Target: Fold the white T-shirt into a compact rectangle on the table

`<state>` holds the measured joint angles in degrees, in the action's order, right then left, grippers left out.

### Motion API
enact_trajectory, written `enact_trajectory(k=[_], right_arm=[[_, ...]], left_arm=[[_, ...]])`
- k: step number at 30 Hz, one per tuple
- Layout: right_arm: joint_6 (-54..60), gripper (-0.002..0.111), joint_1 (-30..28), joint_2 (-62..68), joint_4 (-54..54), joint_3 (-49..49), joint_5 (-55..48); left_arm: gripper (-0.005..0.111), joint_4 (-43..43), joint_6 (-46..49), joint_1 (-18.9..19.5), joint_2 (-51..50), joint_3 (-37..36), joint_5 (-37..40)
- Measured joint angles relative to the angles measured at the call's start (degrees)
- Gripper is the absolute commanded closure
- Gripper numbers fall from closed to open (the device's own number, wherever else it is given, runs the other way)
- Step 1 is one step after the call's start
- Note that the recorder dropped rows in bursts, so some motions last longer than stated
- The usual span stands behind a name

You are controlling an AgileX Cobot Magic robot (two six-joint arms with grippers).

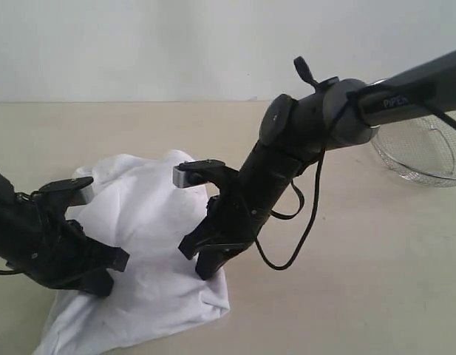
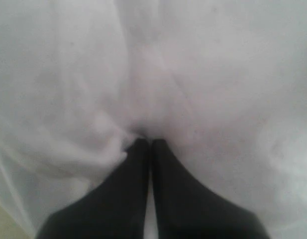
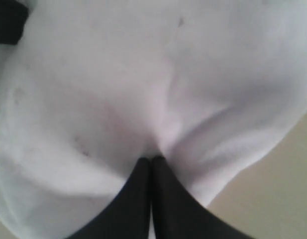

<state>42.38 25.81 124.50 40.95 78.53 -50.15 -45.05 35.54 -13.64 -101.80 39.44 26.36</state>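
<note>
The white T-shirt (image 1: 150,229) lies spread fairly flat on the table (image 1: 346,281), left of the middle. Its lettering and neck tag do not show. My left gripper (image 1: 106,271) presses into the shirt's near left part. In the left wrist view its dark fingers (image 2: 136,169) are closed together, with cloth (image 2: 193,89) gathered at the tips of the left gripper (image 2: 147,143). My right gripper (image 1: 202,259) reaches down onto the shirt's right edge. It too is shut, and the right gripper (image 3: 152,159) pinches a puckered fold of the shirt (image 3: 118,89).
A wire basket (image 1: 423,151) stands at the back right of the table, beyond the right arm (image 1: 338,111). A loose black cable (image 1: 305,222) hangs from that arm over the tabletop. Bare table shows beside the shirt's edge (image 3: 272,199).
</note>
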Motion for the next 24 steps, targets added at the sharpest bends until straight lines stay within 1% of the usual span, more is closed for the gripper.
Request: enact_trajectory(k=[3, 6, 10, 16, 18, 21, 24], right_arm=[[0.11, 0.109, 0.0, 0.78, 0.0, 2.15, -0.65], [0.22, 0.109, 0.11, 1.57, -0.36, 4.65, -0.48], [-1.28, 0.109, -0.22, 3.15, -2.16, 8.87, 1.26], [-3.21, 0.109, -2.61, 6.86, -2.69, 15.36, 2.39], [-3.99, 0.109, -3.36, 8.54, -2.57, 18.28, 2.39], [-5.8, 0.109, -5.19, 12.97, -2.09, 26.52, -0.43], [-6.92, 0.109, -5.8, 15.87, -2.09, 31.97, -2.16]], left_arm=[[0.102, 0.11, 0.0, 0.15, -1.2, 2.17, 0.0], [0.102, 0.19, 0.0, 1.38, -2.52, 4.59, 0.0], [0.102, 0.19, 0.0, 4.38, -4.36, 7.66, -1.72], [0.102, 0.51, 0.1, 8.55, -7.74, 12.41, -2.01], [0.102, 0.51, 0.1, 9.36, -9.08, 14.67, -1.62], [0.102, 0.51, 0.1, 10.89, -12.95, 20.87, -0.42], [0.102, 0.64, 0.1, 11.8, -16.03, 25.72, -0.18]])
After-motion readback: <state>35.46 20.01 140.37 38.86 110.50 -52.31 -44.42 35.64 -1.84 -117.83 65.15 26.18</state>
